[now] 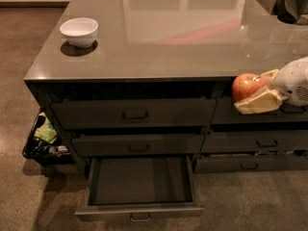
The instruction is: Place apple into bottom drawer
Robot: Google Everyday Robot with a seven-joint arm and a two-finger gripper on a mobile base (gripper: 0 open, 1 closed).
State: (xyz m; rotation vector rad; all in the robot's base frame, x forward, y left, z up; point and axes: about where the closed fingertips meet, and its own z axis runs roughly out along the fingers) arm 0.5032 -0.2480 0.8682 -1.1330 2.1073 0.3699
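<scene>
The red-orange apple (246, 86) is held in my gripper (255, 90), whose pale fingers (257, 102) are shut around it. The gripper comes in from the right edge and hangs in front of the top drawer of the right stack, just below the counter edge. The bottom drawer (139, 186) of the left stack is pulled open and its dark inside is empty. It lies down and to the left of the apple. The two drawers above it are closed.
A white bowl (79, 31) stands on the grey counter (183, 37) at the far left. A dark bin with colourful items (43, 141) sits on the floor at the cabinet's left side. Dark objects (288, 4) stand at the counter's back right.
</scene>
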